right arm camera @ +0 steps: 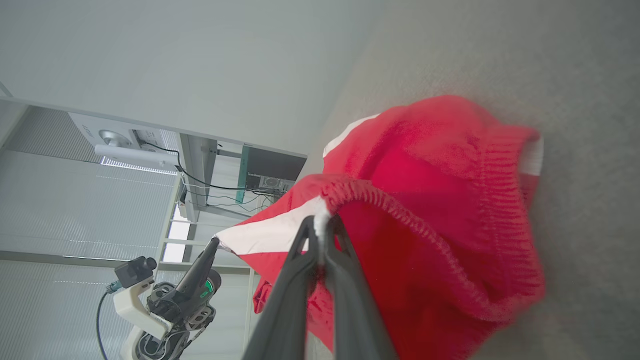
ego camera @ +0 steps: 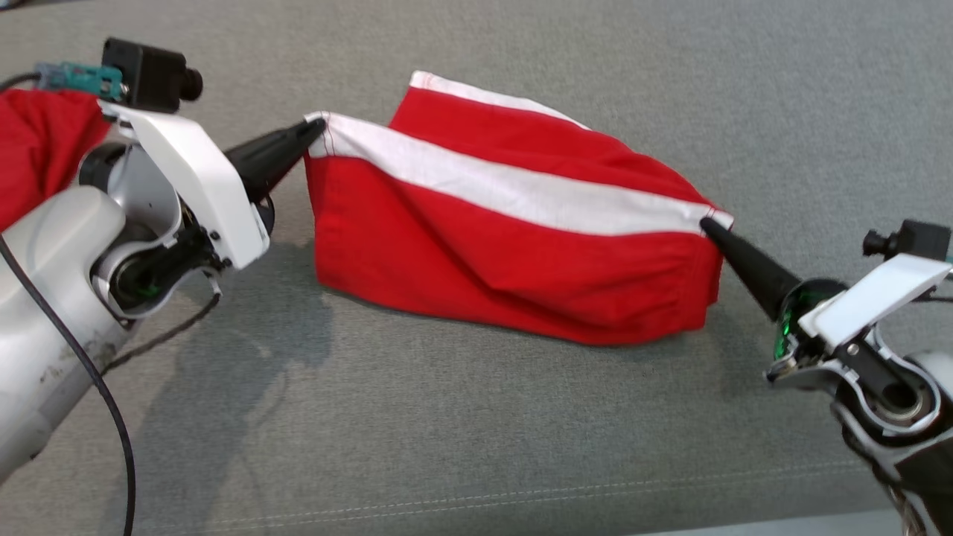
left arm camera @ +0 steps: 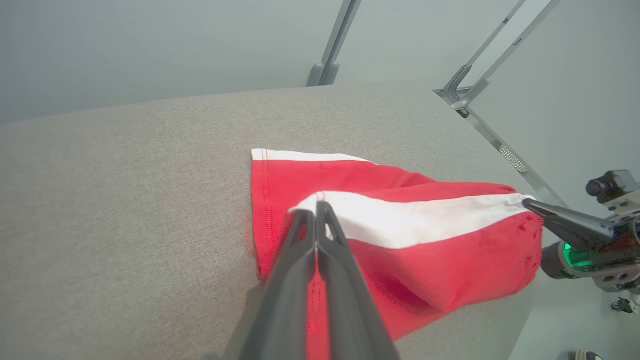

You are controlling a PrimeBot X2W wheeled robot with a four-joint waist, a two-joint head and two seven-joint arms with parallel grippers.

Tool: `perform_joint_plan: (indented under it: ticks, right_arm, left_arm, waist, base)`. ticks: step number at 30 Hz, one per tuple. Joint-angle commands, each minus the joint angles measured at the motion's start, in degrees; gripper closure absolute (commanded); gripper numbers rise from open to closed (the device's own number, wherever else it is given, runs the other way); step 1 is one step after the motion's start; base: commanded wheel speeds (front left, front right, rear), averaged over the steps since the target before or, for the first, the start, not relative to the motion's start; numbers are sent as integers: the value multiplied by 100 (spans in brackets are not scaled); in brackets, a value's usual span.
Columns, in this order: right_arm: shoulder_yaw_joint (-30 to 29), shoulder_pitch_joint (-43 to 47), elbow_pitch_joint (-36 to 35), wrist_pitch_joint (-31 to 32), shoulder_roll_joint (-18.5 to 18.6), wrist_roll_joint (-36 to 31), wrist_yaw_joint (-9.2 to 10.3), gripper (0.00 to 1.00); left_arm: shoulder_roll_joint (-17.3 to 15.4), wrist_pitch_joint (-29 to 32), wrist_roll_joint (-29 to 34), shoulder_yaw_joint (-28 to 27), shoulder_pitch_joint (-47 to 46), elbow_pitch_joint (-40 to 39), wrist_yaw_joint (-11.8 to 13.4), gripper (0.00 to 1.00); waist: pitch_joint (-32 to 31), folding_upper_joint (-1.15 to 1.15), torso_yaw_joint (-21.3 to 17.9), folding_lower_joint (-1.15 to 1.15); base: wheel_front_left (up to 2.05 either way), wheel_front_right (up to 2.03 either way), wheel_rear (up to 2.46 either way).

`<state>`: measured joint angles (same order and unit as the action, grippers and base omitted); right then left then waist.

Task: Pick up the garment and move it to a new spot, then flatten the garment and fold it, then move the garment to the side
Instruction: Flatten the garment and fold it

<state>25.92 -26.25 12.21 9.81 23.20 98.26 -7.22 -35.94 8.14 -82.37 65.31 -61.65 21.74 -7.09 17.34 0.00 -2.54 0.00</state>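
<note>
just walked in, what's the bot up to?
Both arms hold a pair of red shorts by the white side stripe: left pincer shut on its leg end, right pincer shut at the waistband. The shorts hang stretched between them, bottom edge touching the grey upholstered surface. Not flattened or folded yet.

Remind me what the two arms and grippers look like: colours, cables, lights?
The left gripper and right gripper each have long black tapering fingers on a white bracket topped by a small black camera. The left forearm is pale grey and scuffed, with a black cable along it and a teal plug beside its camera. A green light glows at the right gripper's base.
</note>
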Motion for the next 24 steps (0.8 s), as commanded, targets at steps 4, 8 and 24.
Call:
perform_joint_plan:
  ticks: [4, 8, 24]
  right_arm:
    - [-426, -309, 10, 366, -98, 375, -26, 100]
    - [-676, -416, 180, 579, -207, 423, -26, 100]
    - [-1243, -750, 90, 796, -934, -97, -26, 100]
  left_arm:
    - [-212, 23, -5, -221, -627, 268, -39, 100]
    - [-250, -58, 34, -166, -815, 369, -40, 100]
    - [-184, -630, 352, 110, -1692, 610, -40, 100]
  waist:
    - [445, 0, -301, 0]
    - [614, 0, -384, 0]
    - [1101, 0, -799, 0]
  base:
    - [0, 0, 0]
    - [0, 0, 0]
    - [0, 0, 0]
